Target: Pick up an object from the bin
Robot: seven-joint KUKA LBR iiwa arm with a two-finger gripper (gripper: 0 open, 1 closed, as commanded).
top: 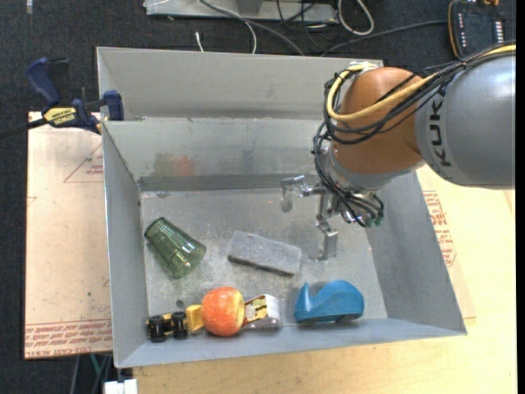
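Your gripper point(309, 220) hangs spread and empty just beside the flat grey block point(264, 253), which looks light, stiff and rough, so pinch across its narrow width.

The arm point(476, 130) was cut off by the right edge. Its orange cover point(377, 121) and looped cables point(361, 109) hid the wrist, the top of the claw point(310, 218) and part of the far right wall of the bin point(123, 220). At the front, the orange fruit point(221, 311) covered the middle of a yellow and black toy vehicle point(170, 326). Whether the white and yellow piece point(261, 310) on the fruit's other side belonged to that toy could not be told. A faint reddish smear point(181, 167) on the rear wall was too blurred to identify.
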